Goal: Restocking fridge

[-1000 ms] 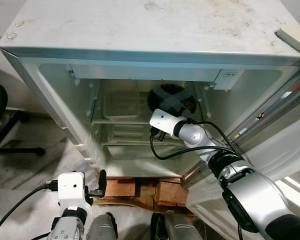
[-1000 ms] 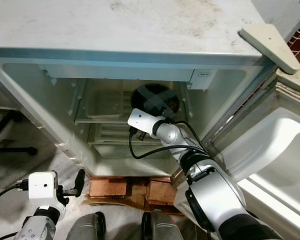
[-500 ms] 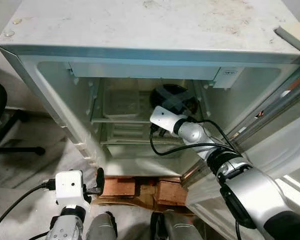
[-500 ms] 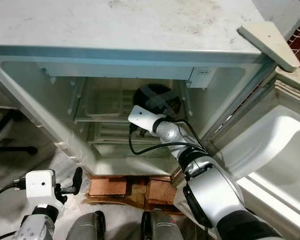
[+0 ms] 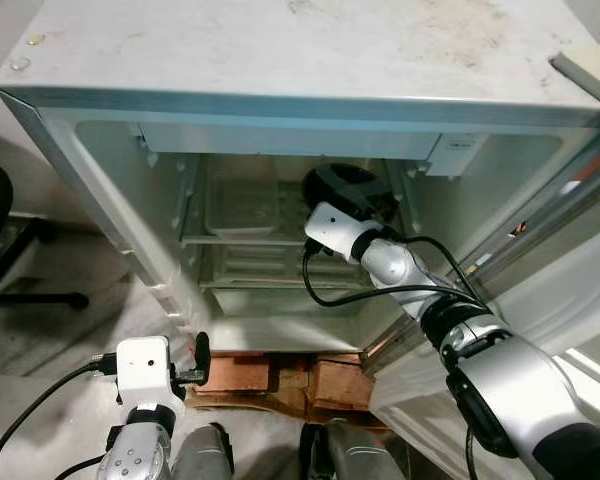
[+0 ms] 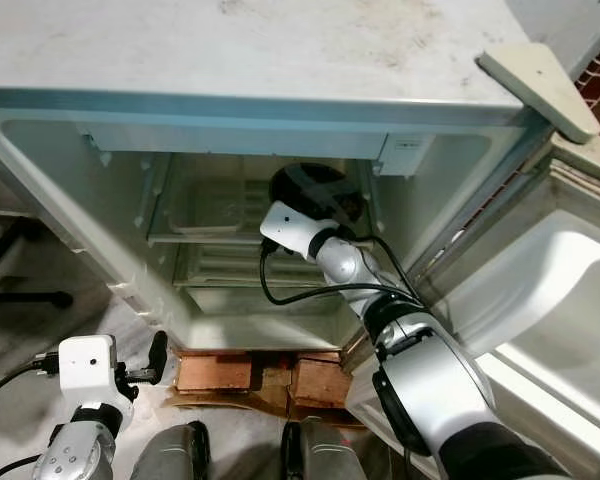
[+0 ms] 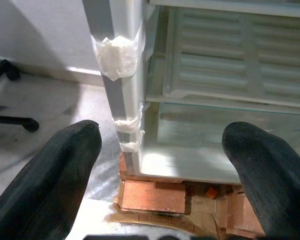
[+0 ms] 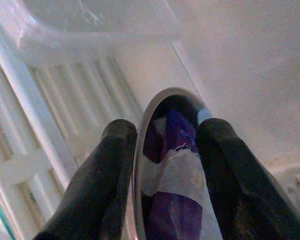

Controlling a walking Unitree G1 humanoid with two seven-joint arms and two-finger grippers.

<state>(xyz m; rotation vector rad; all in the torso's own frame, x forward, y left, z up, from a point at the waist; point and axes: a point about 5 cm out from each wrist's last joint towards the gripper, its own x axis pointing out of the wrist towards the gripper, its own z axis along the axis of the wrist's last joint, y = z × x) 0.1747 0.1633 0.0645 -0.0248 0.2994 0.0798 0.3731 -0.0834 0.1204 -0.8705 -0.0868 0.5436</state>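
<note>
Purple-and-white packet [image 8: 172, 200] is pinched by the right pincer [image 8: 165, 165] inside the fridge [image 5: 280, 60], above a white shelf [image 8: 65, 100]. The left pincer [image 7: 160, 165] hangs spread before the bricks [image 7: 152, 195].

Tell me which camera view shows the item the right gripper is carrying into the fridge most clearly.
The right wrist view: the round item sits between the right gripper jaws, showing a silvery rim and purple and white print. In the eye views it is just a dark round shape behind the wrist on the upper shelf. The left wrist view faces the fridge's lower front.
</note>
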